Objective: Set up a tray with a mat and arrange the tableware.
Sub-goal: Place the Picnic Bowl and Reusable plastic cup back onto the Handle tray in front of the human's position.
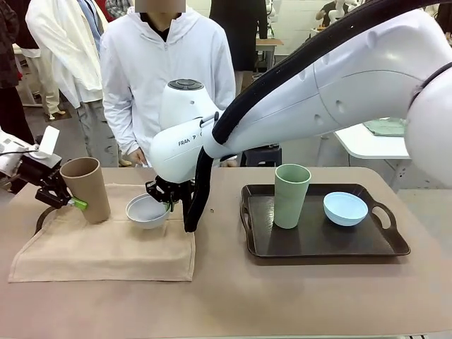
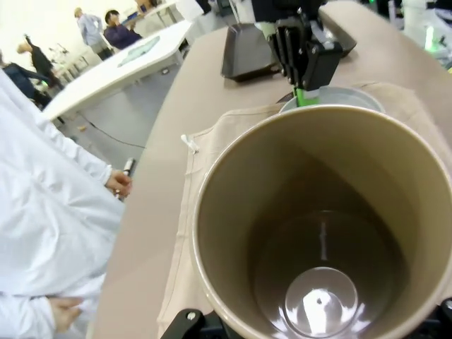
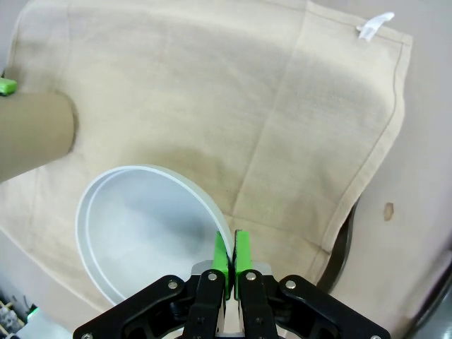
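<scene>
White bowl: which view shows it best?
Right wrist view: the white bowl shows rim and inside from above, jaws pinching its rim. Front view shows its side over the mat; left wrist view, a rim sliver behind the tan cup.

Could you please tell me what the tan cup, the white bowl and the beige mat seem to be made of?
Tall tan tapered cup: probably matte plastic or fibre composite; dull walls, sheen on its inside base.
Small white round bowl: likely the same; thin rim, satin finish.
Beige mat: woven cloth; creases, stitched hem, sewn tag.
</scene>
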